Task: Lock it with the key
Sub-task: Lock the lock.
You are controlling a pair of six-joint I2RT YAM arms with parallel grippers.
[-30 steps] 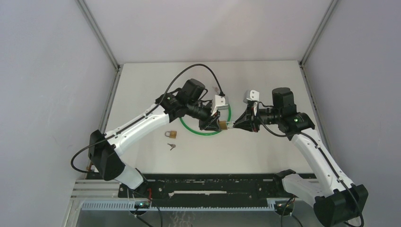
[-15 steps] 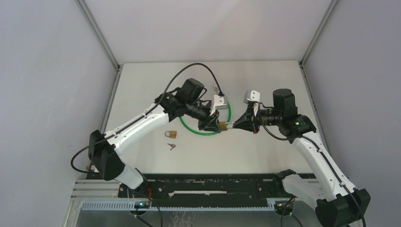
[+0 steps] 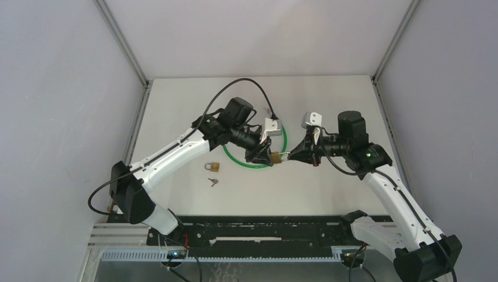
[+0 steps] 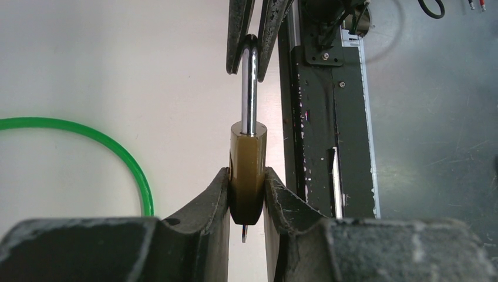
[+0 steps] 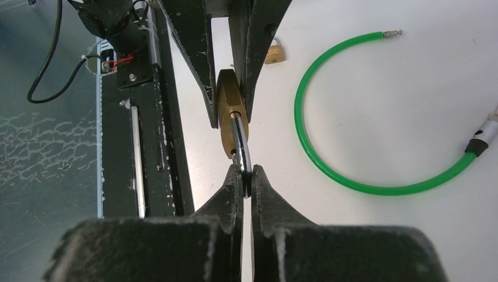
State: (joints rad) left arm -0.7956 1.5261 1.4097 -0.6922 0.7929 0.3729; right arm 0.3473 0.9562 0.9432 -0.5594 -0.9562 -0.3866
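A brass padlock (image 3: 274, 157) hangs in the air between my two grippers, above the green cable loop (image 3: 253, 165). My left gripper (image 3: 269, 156) is shut on the padlock's body (image 4: 247, 170). My right gripper (image 3: 288, 155) is shut on the silver shackle (image 5: 242, 150), which is also seen in the left wrist view (image 4: 250, 76). A small metal tip (image 4: 244, 234) sticks out under the body. A loose key (image 3: 212, 181) lies on the table to the left, away from both grippers.
A second, smaller padlock (image 3: 212, 167) lies on the table above the key; it also shows in the right wrist view (image 5: 273, 53). The green cable's metal plug (image 3: 271, 127) lies behind the left gripper. A black rail (image 3: 258, 226) runs along the near edge.
Both grippers and the padlock have barely moved. The left grip is unchanged; the right gripper has closed a little further.
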